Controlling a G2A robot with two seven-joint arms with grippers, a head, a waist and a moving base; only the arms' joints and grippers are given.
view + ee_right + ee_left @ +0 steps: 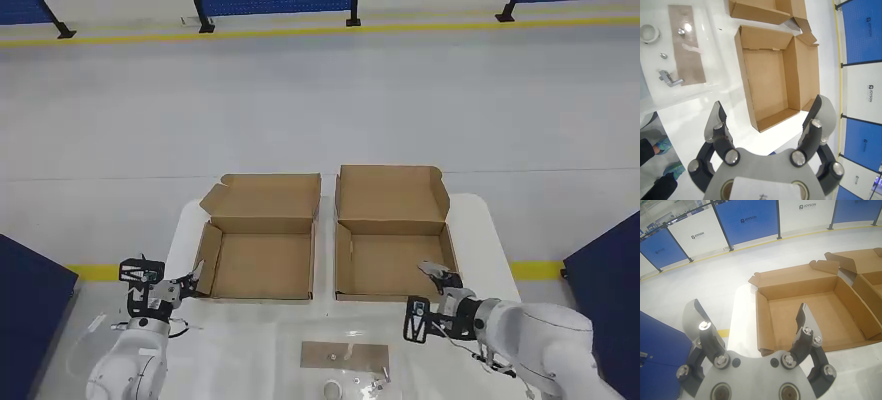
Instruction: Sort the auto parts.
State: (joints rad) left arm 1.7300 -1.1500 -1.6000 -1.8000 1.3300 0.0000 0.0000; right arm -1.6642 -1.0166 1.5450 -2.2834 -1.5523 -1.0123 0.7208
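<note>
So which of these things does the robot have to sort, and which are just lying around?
For the job:
white ring
metal bracket
small washer
round metal piece
left cardboard box
right cardboard box

Just there:
brown mat
blue screens
yellow floor line

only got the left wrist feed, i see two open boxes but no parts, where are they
Observer: On the table, at its edge nearest the robot: a white ring, a metal bracket, a small metal washer, and a small silver piece on a brown mat.
Operator: anything in the right box yet
Observer: No, the right box is empty.
Operator: right gripper holding something
Observer: No, the right gripper is open and empty, beside that box's near corner.
</note>
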